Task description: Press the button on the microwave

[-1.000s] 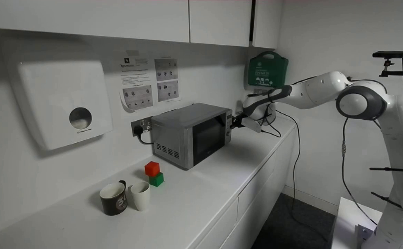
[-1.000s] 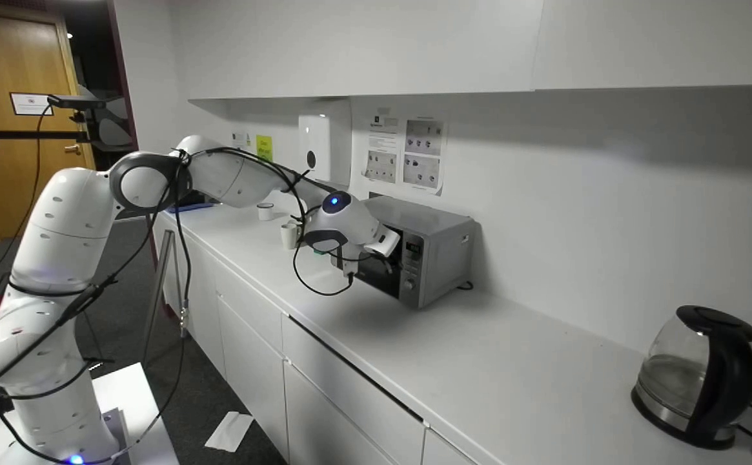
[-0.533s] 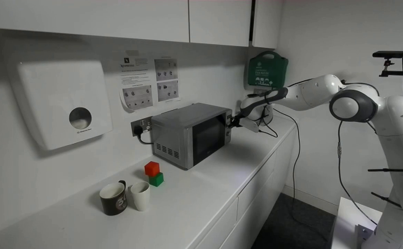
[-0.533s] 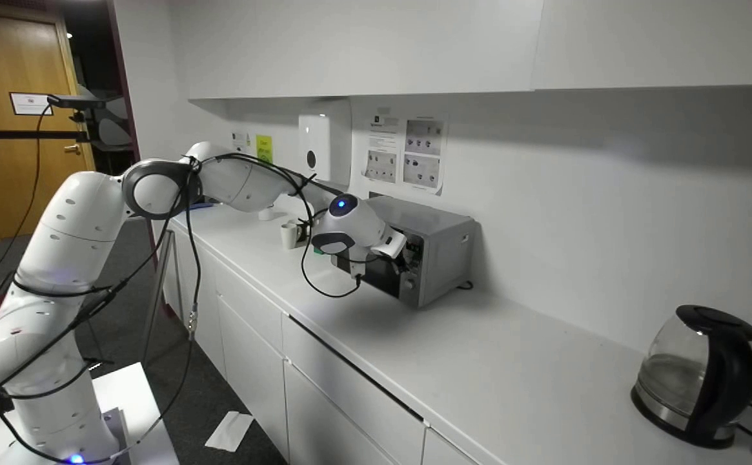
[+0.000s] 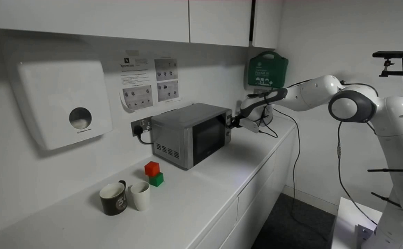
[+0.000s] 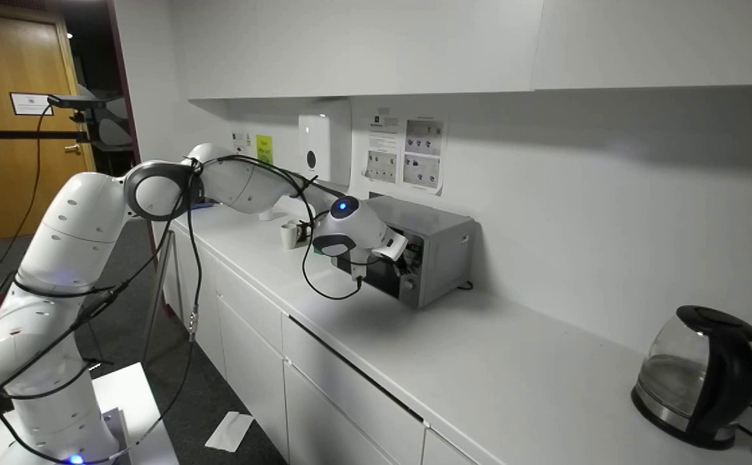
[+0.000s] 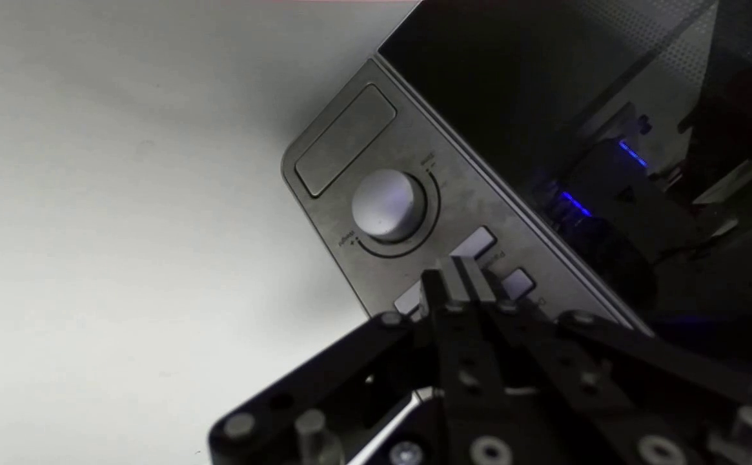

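Silver fingertips (image 7: 454, 282) end the claw (image 7: 463, 271), which is closed with nothing held, right at the control strip (image 7: 443, 213) of the microwave (image 5: 191, 135), partly hiding a pale button (image 7: 477, 241); whether they touch it or stop just short, I cannot tell. Compared with a second ago, the arm (image 5: 313, 93) has reached in closer to the microwave's control end, yet over the last half-second it has hardly shifted. That suggests the aiming is nearly done and the press itself is under way or due, though no view shows a button going in. Next along the microwave's strip sit another button (image 7: 518, 283) and the round knob (image 7: 385, 205); a slanting push could well slip onto the wrong control. The microwave stands on the counter (image 6: 511, 381). Past its vented end are a red block (image 5: 152, 168), a green block (image 5: 156, 180), a white mug (image 5: 142, 199) and a dark mug (image 5: 113, 202); beyond its control end, well apart, is a kettle (image 6: 676, 381).
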`<state>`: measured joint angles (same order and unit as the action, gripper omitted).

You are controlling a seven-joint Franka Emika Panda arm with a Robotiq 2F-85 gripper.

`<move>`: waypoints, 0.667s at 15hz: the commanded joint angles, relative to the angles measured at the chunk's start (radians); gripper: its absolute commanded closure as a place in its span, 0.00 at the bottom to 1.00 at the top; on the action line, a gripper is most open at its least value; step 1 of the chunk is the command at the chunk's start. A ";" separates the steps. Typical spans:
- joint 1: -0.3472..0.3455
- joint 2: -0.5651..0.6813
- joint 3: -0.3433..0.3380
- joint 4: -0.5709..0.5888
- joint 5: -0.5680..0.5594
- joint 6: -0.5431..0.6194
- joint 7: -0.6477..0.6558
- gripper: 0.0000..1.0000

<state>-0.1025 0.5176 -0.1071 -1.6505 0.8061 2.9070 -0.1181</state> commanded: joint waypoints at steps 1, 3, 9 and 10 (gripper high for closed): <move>-0.002 0.017 -0.002 0.033 -0.003 0.014 -0.003 1.00; -0.002 -0.018 0.000 -0.014 -0.007 0.012 -0.025 1.00; -0.028 -0.192 0.009 -0.236 0.015 0.019 -0.160 1.00; -0.037 -0.229 0.014 -0.280 0.022 0.024 -0.201 1.00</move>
<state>-0.1131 0.4356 -0.1098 -1.7630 0.8047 2.9070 -0.2119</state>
